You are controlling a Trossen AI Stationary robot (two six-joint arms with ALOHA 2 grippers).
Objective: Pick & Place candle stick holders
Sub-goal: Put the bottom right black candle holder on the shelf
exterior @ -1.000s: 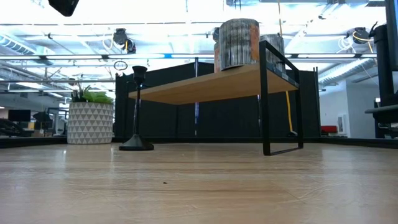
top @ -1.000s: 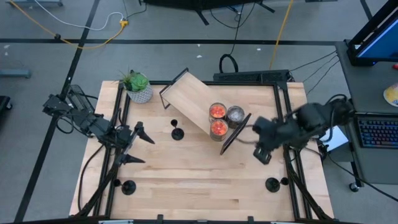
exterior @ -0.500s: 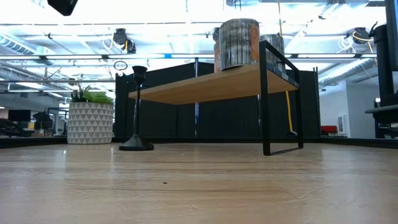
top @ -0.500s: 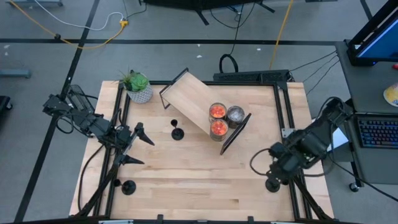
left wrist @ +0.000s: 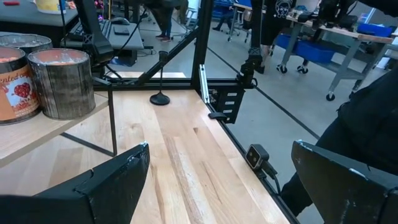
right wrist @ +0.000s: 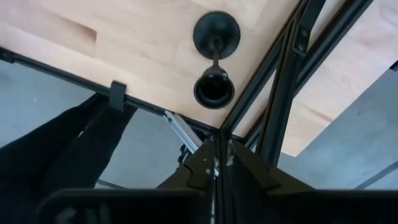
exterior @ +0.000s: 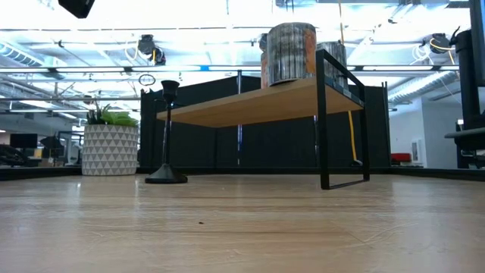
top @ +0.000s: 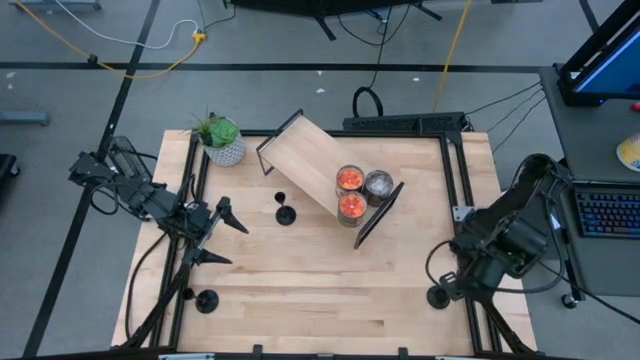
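Three matte-black candle stick holders stand upright on their round bases on the wooden table: one mid-table (top: 285,213), also in the low view (exterior: 167,136); one near the near left corner (top: 206,300); one near the near right corner (top: 437,296). My right gripper (top: 452,282) hangs just above this last holder (right wrist: 214,59) with its fingers (right wrist: 219,152) shut and empty, pointing down. My left gripper (top: 218,238) waits wide open (left wrist: 230,186) and empty over the table's left part.
A low wooden shelf (top: 312,165) on black legs stands slantwise at mid-table with three cans (top: 352,190) on it. A potted plant (top: 222,140) stands at the far left. Black frame rails (right wrist: 280,81) run along the table's right edge beside the near right holder.
My right gripper has swung from beside the shelf's right end toward the table's near right corner, coming over the candle stick holder there. Nothing else has moved.
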